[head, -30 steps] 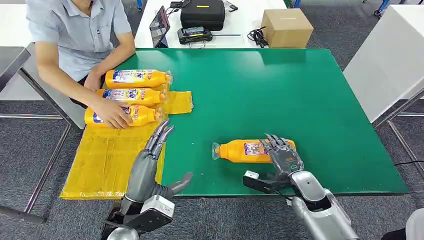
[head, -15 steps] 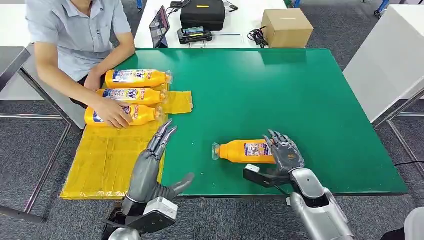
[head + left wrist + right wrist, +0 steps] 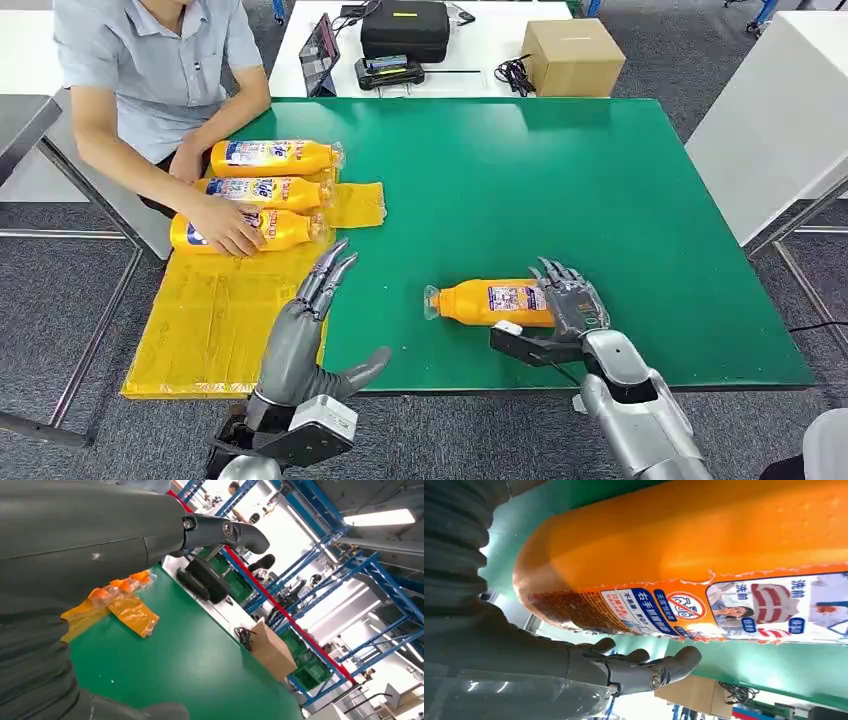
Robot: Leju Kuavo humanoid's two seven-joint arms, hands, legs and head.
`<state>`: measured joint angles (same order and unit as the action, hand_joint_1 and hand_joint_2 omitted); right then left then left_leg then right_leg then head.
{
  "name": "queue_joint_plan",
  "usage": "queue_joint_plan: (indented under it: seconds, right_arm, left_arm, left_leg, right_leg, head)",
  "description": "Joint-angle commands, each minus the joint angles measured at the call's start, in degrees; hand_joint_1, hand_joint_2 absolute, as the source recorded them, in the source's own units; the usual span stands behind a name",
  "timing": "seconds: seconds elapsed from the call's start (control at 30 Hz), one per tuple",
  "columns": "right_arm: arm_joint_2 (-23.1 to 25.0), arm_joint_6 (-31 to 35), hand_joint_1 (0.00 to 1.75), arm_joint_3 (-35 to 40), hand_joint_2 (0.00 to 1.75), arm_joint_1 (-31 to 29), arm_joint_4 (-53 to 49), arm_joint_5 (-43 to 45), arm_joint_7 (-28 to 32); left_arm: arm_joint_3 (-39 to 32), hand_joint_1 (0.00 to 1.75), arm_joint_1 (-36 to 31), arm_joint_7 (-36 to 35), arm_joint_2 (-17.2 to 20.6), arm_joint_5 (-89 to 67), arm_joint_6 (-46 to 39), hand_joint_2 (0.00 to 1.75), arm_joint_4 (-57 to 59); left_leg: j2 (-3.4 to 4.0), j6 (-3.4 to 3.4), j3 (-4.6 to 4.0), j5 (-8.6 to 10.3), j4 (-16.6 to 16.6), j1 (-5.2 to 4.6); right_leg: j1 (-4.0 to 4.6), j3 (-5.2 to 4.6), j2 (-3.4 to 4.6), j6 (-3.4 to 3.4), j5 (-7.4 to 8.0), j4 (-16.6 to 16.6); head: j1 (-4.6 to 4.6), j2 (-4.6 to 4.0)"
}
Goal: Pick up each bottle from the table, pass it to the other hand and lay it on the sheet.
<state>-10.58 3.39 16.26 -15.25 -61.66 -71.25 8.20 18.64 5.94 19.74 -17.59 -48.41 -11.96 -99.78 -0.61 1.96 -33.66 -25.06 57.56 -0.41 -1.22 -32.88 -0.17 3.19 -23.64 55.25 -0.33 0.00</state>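
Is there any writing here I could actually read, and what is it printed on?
"洗前": on the label of the orange bottle by the right hand, beside a red no-entry sign.
Smallest print on that label: too blurred to read.
Blue logo on the three bottles on the sheet: "Tide".
Cardboard box: no readable text.

Head view high, looking down on green desk; right wrist view close against bottle; left wrist view faces across desk
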Motion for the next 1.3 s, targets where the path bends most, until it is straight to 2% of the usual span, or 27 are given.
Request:
queue_joint_plan:
  seconds: [0.03, 0.5, 0.53, 0.57, 0.6, 0.8, 0.83, 0.87, 1.1, 1.3]
  right_arm:
    - [1.1, 0.4, 0.0, -0.6, 1.75, -4.4, 9.8, -2.1, -1.1]
    - [0.7, -0.9, 0.0, -0.6, 1.75, -6.0, 15.1, -0.8, 1.0]
    - [-0.1, -3.0, 0.16, -0.1, 1.75, -6.6, 16.7, 0.4, 1.4]
    - [-1.0, -4.1, 1.38, 0.0, 1.75, -6.7, 17.6, 1.6, 2.1]
    - [-1.9, -4.7, 1.71, 0.3, 1.75, -6.9, 18.5, 2.3, 2.6]
    - [-5.3, -6.5, 1.75, 0.7, 1.75, -5.8, 20.8, 6.2, 5.4]
    - [-5.8, -7.2, 1.66, 0.8, 1.75, -5.5, 20.8, 7.6, 5.9]
    - [-6.2, -7.9, 1.75, 0.8, 1.75, -5.3, 20.9, 8.8, 6.1]
    - [-8.0, -8.6, 1.75, 1.4, 1.75, -4.7, 20.5, 11.7, 6.5]
    - [-8.3, -12.0, 1.75, -2.5, 1.75, -0.4, 14.0, 23.1, 11.2]
  left_arm:
    - [1.7, 0.0, -1.7, -0.1, 0.3, 0.4, 0.6, 1.75, 3.8]
    - [2.1, 0.0, -2.4, 0.1, 0.3, 0.8, 0.7, 1.75, 5.0]
    - [2.2, 0.0, -2.6, 0.3, 0.4, 1.2, 0.9, 1.75, 5.2]
    - [2.2, 0.0, -2.7, 0.4, 0.4, 1.5, 1.1, 1.75, 5.5]
    - [2.2, 0.0, -2.9, 0.5, 0.4, 1.5, 1.0, 1.75, 5.7]
    - [2.4, 0.0, -3.4, 1.1, 0.5, 2.2, 1.1, 1.75, 6.6]
    - [2.4, 0.0, -3.4, 1.2, 0.5, 2.6, 1.1, 1.75, 6.7]
    - [2.4, 0.0, -3.5, 1.3, 0.6, 2.7, 1.1, 1.75, 6.8]
    - [2.6, 0.0, -3.6, 1.6, 0.6, 3.3, 1.2, 1.75, 7.2]
    - [1.2, 0.0, -3.7, 2.0, -0.2, 6.8, 0.6, 1.75, 7.6]
  left_leg:
    - [0.05, -0.12, 0.16, -0.04, 0.0, 0.08]
    - [0.05, -0.07, 0.24, 0.0, 0.0, 0.05]
    - [0.05, -0.11, 0.29, -0.01, 0.0, 0.09]
    - [0.05, -0.08, 0.28, 0.01, 0.0, 0.05]
    - [0.05, -0.07, 0.32, 0.02, 0.0, 0.05]
    - [-0.19, -0.05, 0.45, 0.05, 0.0, 0.06]
    - [-0.3, -0.09, 0.45, 0.07, 0.0, 0.1]
    - [-0.22, -0.07, 0.51, 0.05, 0.0, 0.07]
    - [-0.22, -0.03, 0.67, 0.02, 0.0, 0.02]
    - [-0.28, -0.02, 0.75, 0.02, 0.0, 0.05]
  right_leg:
    - [0.09, 0.19, 0.01, -0.14, -0.01, -0.1]
    - [0.05, 0.22, 0.02, -0.06, 0.02, -0.1]
    - [0.11, 0.29, 0.01, -0.12, 0.02, -0.1]
    - [0.06, 0.26, 0.01, -0.07, 0.03, -0.1]
    - [0.05, 0.29, 0.01, -0.07, 0.03, -0.1]
    - [0.07, 0.45, -0.2, -0.07, 0.01, -0.2]
    - [0.12, 0.49, -0.31, -0.11, 0.02, -0.2]
    - [0.08, 0.51, -0.21, -0.09, 0.02, -0.2]
    - [0.03, 0.7, -0.17, -0.04, 0.0, -0.2]
    - [0.06, 0.8, -0.24, -0.07, 0.01, -0.2]
  head:
    - [0.0, 0.0]
    - [0.0, 0.0]
    - [0.0, 0.0]
    - [0.0, 0.0]
    - [0.02, 0.0]
    - [0.0, 0.0]
    - [0.0, 0.0]
    - [0.02, 0.0]
    - [-0.02, 0.0]
    - [0.0, 0.0]
